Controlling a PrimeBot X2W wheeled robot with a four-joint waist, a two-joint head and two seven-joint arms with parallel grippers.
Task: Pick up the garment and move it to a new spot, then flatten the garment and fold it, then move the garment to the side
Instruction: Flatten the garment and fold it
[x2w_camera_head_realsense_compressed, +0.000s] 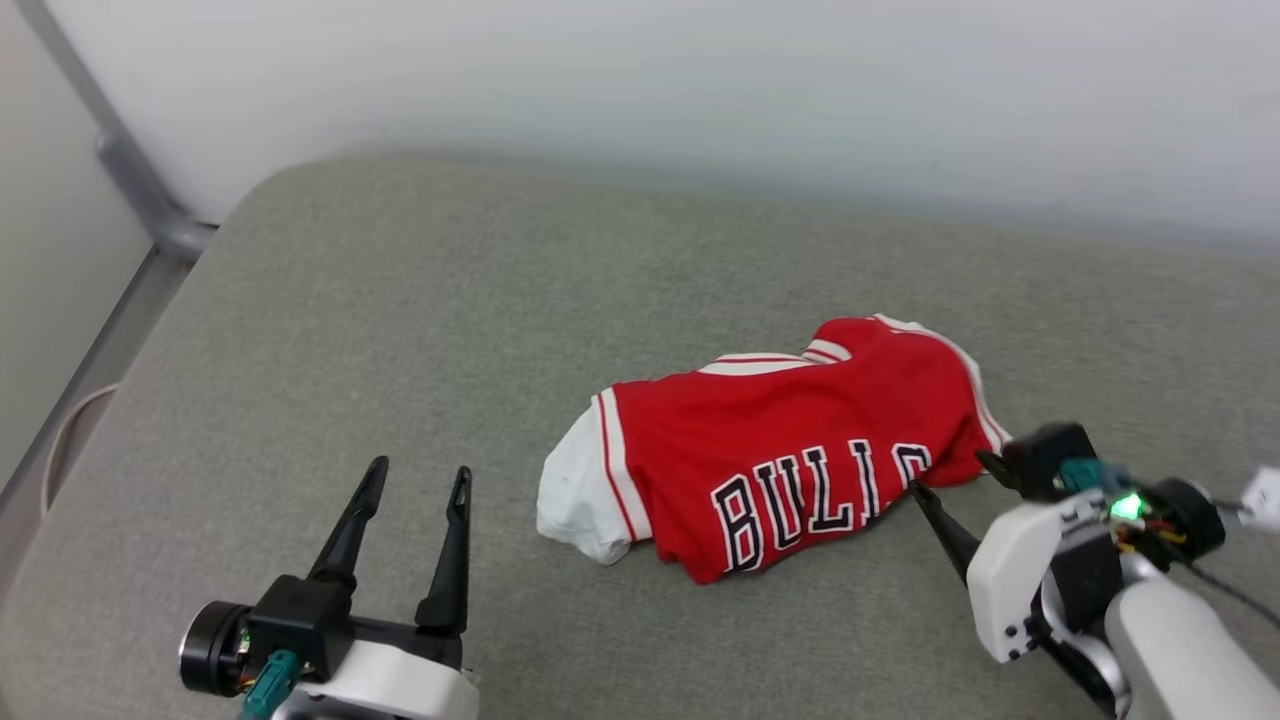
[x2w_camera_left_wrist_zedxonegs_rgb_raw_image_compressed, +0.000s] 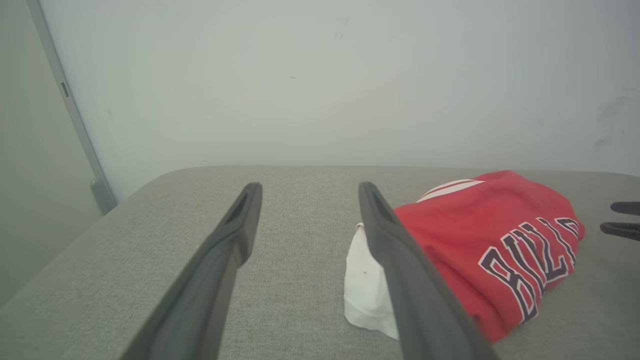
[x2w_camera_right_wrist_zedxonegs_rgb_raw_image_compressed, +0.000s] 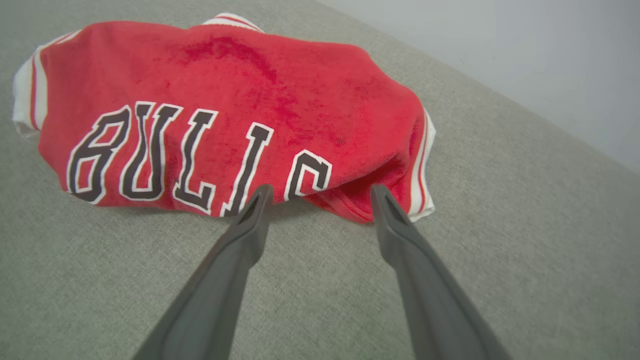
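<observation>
Garment (x2w_camera_head_realsense_compressed: 790, 440) lies crumpled right of centre on the grey cushion (x2w_camera_head_realsense_compressed: 400, 300). Right gripper (x2w_camera_head_realsense_compressed: 950, 472), jaws wide, tips just beside its edge. Left gripper (x2w_camera_head_realsense_compressed: 420, 468), jaws wide, stands apart.

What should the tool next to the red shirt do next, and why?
Probably the right tool should nudge forward a little and close on the near edge of the red shirt. It is open, with its tips right at that crumpled edge, and the shirt lies bunched up with nothing holding it.
</observation>
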